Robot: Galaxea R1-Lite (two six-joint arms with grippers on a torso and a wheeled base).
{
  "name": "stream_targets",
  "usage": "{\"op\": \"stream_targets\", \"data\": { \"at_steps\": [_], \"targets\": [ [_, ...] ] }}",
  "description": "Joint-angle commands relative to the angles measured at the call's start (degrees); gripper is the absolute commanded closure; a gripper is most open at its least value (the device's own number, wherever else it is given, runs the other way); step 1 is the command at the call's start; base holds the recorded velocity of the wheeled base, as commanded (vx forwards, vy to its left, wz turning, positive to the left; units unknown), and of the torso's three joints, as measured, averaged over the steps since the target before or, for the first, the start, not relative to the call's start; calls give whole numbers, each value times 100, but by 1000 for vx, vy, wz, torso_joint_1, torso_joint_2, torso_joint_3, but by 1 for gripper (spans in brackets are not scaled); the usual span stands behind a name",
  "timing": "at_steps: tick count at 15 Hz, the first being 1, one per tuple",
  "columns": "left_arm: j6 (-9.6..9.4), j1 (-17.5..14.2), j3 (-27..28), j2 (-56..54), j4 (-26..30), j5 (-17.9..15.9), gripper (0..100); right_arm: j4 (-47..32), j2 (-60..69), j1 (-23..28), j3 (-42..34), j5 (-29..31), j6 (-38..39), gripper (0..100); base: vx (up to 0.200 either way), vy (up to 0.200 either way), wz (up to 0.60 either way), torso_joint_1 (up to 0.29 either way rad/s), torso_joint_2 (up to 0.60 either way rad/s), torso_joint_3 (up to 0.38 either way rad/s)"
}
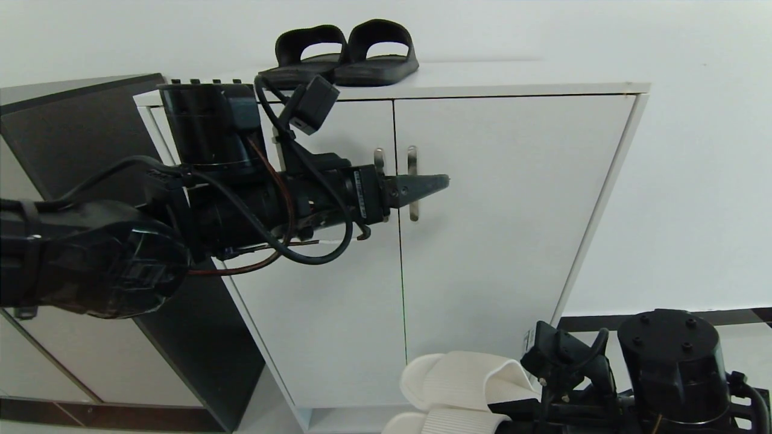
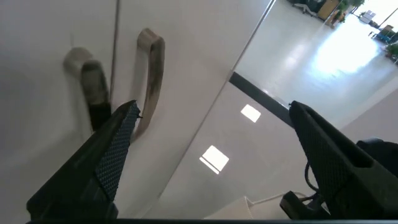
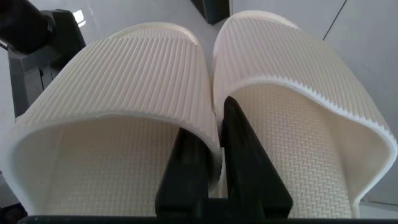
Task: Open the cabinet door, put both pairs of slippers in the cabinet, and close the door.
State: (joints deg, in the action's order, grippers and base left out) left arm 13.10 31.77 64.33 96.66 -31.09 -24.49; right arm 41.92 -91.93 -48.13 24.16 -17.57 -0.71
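Lining up left gripper (image 1: 443, 179), fingers wide, w/ door handle (image 1: 412, 182) mid-frame for pulling; clamping white slippers (image 1: 458, 377) in right gripper (image 3: 210, 118) lower right for stowing.

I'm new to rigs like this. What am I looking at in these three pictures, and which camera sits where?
This is a two-armed robot facing a white cabinet, which is shut. The large picture comes from a camera on the robot's head. The two smaller ones come from cameras on its wrists, each looking along that arm's gripper. A pair of black slippers lies on top of the cabinet. The left gripper is open and right by the handles, holding nothing. Low on the robot's right, the right gripper is shut on the white slippers, pinching the pair together by their inner edges.
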Motion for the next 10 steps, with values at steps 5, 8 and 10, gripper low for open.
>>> {"op": "stream_targets", "data": {
  "at_steps": [5,8,10],
  "targets": [
    [-18,-22,440,617,-91,94,0,0,-9,5,1,-1,0,100,0,0,0,0,0,0],
    [-10,-4,475,705,-99,58,100,0,-9,5,-8,8,0,100,0,0,0,0,0,0],
    [-10,5,414,644,-108,58,100,0,-9,5,-52,-1,0,100,0,0,0,0,0,0]
  ]
}}
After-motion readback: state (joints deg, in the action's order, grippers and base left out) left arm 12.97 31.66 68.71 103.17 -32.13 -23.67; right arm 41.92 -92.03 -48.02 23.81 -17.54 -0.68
